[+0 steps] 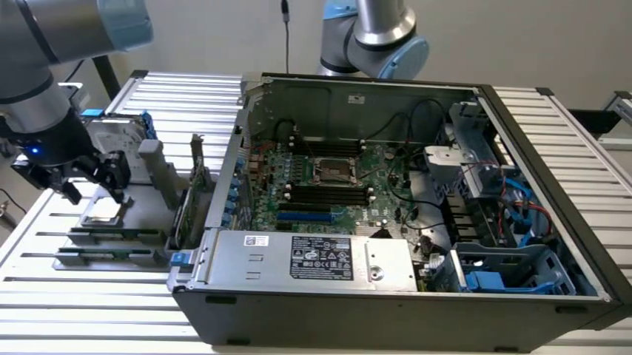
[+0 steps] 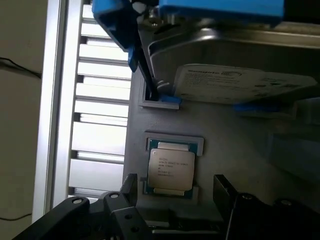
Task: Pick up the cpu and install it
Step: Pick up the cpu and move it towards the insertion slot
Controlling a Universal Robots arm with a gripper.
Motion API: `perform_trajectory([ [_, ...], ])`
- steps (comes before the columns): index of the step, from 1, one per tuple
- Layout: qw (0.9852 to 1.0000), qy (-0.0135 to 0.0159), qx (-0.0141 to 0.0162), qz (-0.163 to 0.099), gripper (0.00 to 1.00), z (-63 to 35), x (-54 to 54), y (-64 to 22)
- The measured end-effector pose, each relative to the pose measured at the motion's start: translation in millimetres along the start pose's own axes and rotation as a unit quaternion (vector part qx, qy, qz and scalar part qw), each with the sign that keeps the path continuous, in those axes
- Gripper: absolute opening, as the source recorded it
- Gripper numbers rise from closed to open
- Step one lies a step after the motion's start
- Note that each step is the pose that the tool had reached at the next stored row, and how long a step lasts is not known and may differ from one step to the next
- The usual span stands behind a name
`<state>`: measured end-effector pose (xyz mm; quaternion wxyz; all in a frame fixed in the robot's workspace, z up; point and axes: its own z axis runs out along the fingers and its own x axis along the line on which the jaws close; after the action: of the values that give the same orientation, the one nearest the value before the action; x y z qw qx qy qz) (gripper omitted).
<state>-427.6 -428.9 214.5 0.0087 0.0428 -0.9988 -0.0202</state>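
Note:
The cpu [image 1: 102,213] [image 2: 170,169] is a small square chip with a shiny metal top, lying flat in a grey holder on the parts stand at the exterior view's left. My gripper [image 1: 95,194] [image 2: 175,187] hangs just above it, open, with one dark finger [image 2: 129,187] on either side of the chip and nothing held. The bare cpu socket [image 1: 333,171] sits in the middle of the green motherboard inside the open computer case [image 1: 553,244].
A silver hard drive with blue rails [image 1: 114,129] [image 2: 225,75] stands behind the cpu on the stand. Upright cards [image 1: 192,192] rise between stand and case. A labelled power supply box [image 1: 316,259] lies at the case's front. A second arm [image 1: 371,41] hangs behind the case.

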Motion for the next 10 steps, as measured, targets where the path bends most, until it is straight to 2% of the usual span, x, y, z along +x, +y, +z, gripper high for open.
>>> perform_trajectory([
  [5, 1.0000, 0.0003, -0.0007, 0.008, 0.71, 6.9, 0.0, -1.2],
  [10, 0.9998, 0.0039, -0.0045, 0.019, 0.71, 9.4, 0.0, -1.2],
])
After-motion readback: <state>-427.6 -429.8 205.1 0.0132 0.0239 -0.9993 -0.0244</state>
